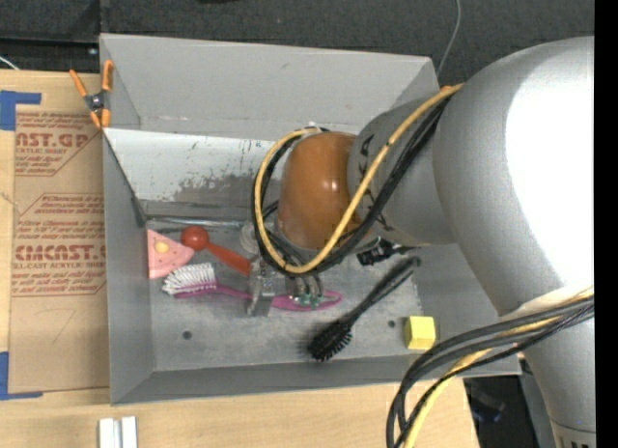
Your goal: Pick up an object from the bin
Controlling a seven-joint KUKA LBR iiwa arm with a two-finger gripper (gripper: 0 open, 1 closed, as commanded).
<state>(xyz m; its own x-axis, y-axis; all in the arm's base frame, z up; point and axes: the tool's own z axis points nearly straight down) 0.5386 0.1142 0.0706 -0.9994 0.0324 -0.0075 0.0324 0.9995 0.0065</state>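
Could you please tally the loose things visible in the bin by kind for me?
Brushes: 2, a pink-handled plastic brush with white bristles under the tool and a black long-handled bristle brush
Spoons: 1, an orange-red plastic spoon
Wedges: 1, a pink triangular wedge
Blocks: 1, a small yellow cube
Total: 5 in view

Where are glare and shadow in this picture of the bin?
Camera view: glare on the robot's orange domed wrist cover and pale arm casing; the arm shadows the floor of the grey metal bin around the claw; the small yellow block lies well lit.
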